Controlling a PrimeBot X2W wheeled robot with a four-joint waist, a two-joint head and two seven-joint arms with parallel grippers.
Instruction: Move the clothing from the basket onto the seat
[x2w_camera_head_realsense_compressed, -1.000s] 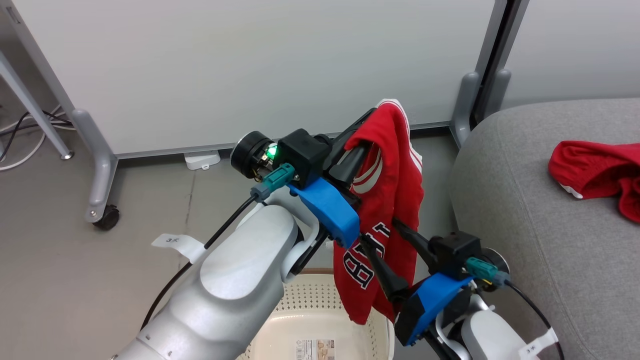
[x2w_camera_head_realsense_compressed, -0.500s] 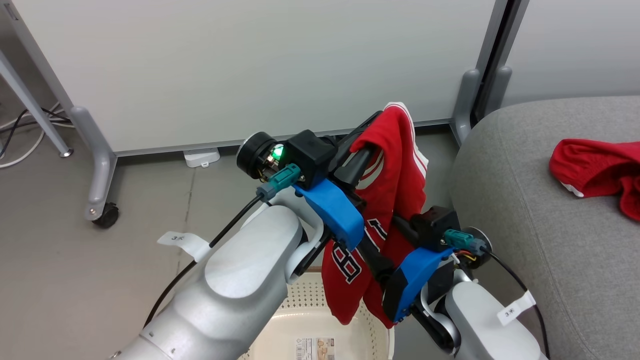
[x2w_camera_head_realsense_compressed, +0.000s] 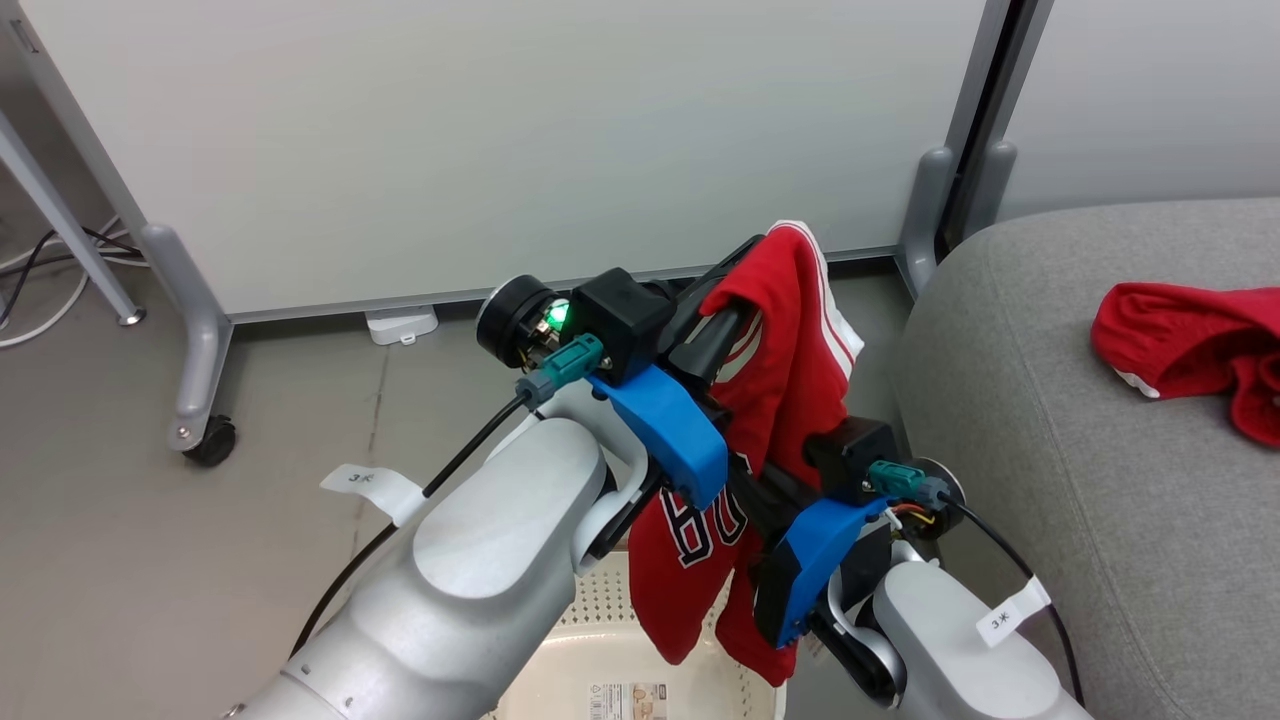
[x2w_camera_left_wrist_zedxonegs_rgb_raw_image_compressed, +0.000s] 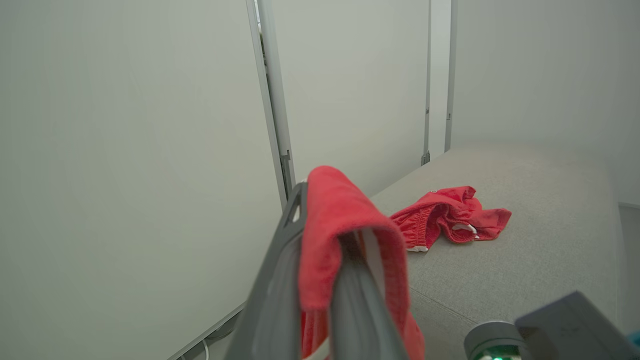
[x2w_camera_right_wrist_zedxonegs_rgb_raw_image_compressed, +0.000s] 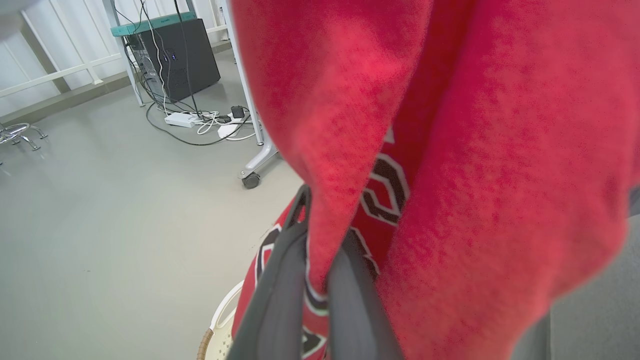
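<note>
The red jersey (x2w_camera_head_realsense_compressed: 790, 370) with white stripes and black-white lettering hangs in the air above the basket (x2w_camera_head_realsense_compressed: 600, 650). My left gripper (x2w_camera_head_realsense_compressed: 738, 285) is shut on its top fold, and the cloth drapes over one finger (x2w_camera_left_wrist_zedxonegs_rgb_raw_image_compressed: 280, 280). Lower down, my right gripper (x2w_camera_head_realsense_compressed: 758, 497) is shut on a fold of the jersey (x2w_camera_right_wrist_zedxonegs_rgb_raw_image_compressed: 475, 175), its fingertips (x2w_camera_right_wrist_zedxonegs_rgb_raw_image_compressed: 280, 280) pinching the cloth near the lettering. The red shorts (x2w_camera_head_realsense_compressed: 1185, 340) lie crumpled on the grey seat (x2w_camera_head_realsense_compressed: 1040, 460), also seen as the shorts (x2w_camera_left_wrist_zedxonegs_rgb_raw_image_compressed: 450, 220) on the seat (x2w_camera_left_wrist_zedxonegs_rgb_raw_image_compressed: 540, 240) in the left wrist view.
A white partition panel (x2w_camera_head_realsense_compressed: 500, 140) on wheeled grey feet (x2w_camera_head_realsense_compressed: 200, 420) stands behind. Cables and a power strip (x2w_camera_right_wrist_zedxonegs_rgb_raw_image_compressed: 180, 119) lie on the grey floor near a dark cabinet (x2w_camera_right_wrist_zedxonegs_rgb_raw_image_compressed: 185, 60). The basket rim (x2w_camera_right_wrist_zedxonegs_rgb_raw_image_compressed: 217, 325) shows under the jersey.
My right gripper has moved left into the hanging jersey and shut on it. The jersey's lower half has bunched leftward. The left gripper keeps its hold, nearly still.
</note>
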